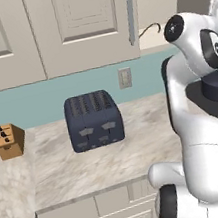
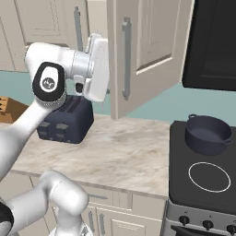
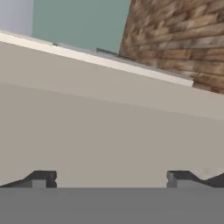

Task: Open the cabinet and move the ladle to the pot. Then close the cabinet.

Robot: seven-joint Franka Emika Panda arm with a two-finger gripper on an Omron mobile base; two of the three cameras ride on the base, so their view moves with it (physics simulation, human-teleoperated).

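Observation:
The cabinet (image 2: 152, 46) hangs above the counter with its right door swung wide open; that door's silver bar handle (image 2: 125, 60) faces me. Its left door (image 1: 86, 23) is closed. A thin dark curved piece (image 1: 150, 28), probably the ladle, shows on the shelf inside the opening. My hand (image 2: 97, 69) is raised in front of the opening, between the two doors. My gripper (image 3: 113, 180) is open, its fingertips (image 3: 43, 179) wide apart with nothing between them, facing a beige panel. The dark blue-grey pot (image 2: 207, 133) stands on the stove's back burner.
A boxy dark blue toaster (image 1: 93, 120) sits on the marble counter (image 1: 139, 151) under the cabinet. A wooden knife block (image 1: 7, 140) stands at the left. The black stove (image 2: 203, 184) is at the right, below a dark appliance (image 2: 214, 46).

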